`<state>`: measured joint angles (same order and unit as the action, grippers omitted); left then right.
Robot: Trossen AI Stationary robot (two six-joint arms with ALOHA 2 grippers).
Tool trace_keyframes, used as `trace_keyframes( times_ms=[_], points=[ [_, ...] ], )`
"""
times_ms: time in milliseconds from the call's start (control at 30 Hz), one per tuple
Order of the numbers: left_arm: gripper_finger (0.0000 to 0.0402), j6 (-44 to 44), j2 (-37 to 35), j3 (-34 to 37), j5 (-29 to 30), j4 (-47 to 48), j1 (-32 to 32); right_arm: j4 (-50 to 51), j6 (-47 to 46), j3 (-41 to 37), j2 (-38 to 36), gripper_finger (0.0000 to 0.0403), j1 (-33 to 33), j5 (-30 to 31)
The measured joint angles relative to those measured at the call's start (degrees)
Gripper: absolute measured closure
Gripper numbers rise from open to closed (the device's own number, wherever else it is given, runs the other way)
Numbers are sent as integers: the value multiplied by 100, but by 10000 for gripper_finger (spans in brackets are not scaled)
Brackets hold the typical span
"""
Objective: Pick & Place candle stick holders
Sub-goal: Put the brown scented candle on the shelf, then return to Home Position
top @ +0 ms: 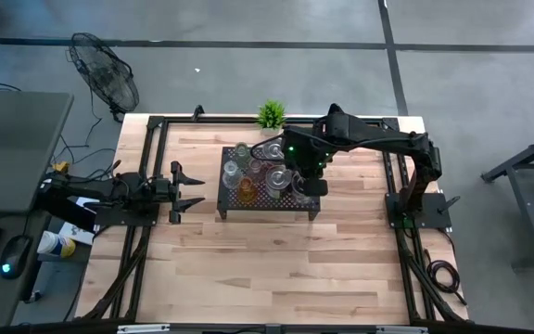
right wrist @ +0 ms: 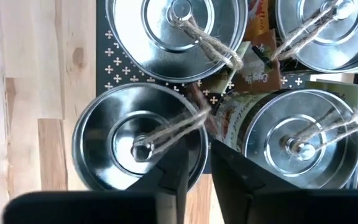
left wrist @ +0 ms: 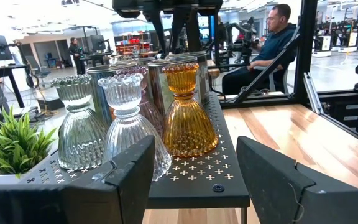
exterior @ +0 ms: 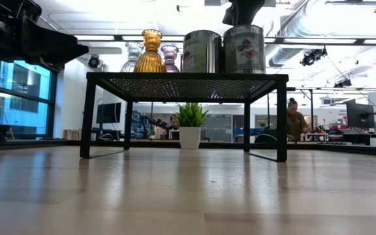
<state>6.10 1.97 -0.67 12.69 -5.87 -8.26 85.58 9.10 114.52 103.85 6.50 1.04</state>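
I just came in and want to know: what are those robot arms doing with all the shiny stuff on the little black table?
The right end effector hangs over the black rack, just above a silver tin with a twine loop on its lid. Its fingers are close together and hold nothing. Glass holders, clear and amber, stand on the rack beside the tins. The left end effector waits open above the table beside the rack, pointing at it.

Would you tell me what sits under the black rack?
Under the black rack only bare table shows; the potted plant stands behind it. Nothing there looks hidden.
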Motion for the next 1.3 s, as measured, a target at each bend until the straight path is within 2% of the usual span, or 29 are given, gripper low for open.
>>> trace_keyframes(
  times_ms=[133,400,633,733,833,1067,1300],
  points=[
    [179,1,1,0,0,0,0,3,-4,1,0,330,0,77],
    [179,-1,1,0,0,1,-1,31,-11,6,-143,329,0,227],
    [179,1,-1,0,0,2,0,36,-144,4,-813,329,0,206],
    [179,-1,-1,0,0,2,-1,-255,-266,-262,-1321,329,0,129],
    [179,1,1,0,-2,2,-1,-1086,-271,-1112,-2065,329,-37,40],
    [179,-1,1,0,0,2,-1,-3857,-428,-4538,-4321,329,-101,9],
    [179,0,0,0,0,2,-1,-6472,-911,-7319,-6250,329,-98,-284]
  ],
)
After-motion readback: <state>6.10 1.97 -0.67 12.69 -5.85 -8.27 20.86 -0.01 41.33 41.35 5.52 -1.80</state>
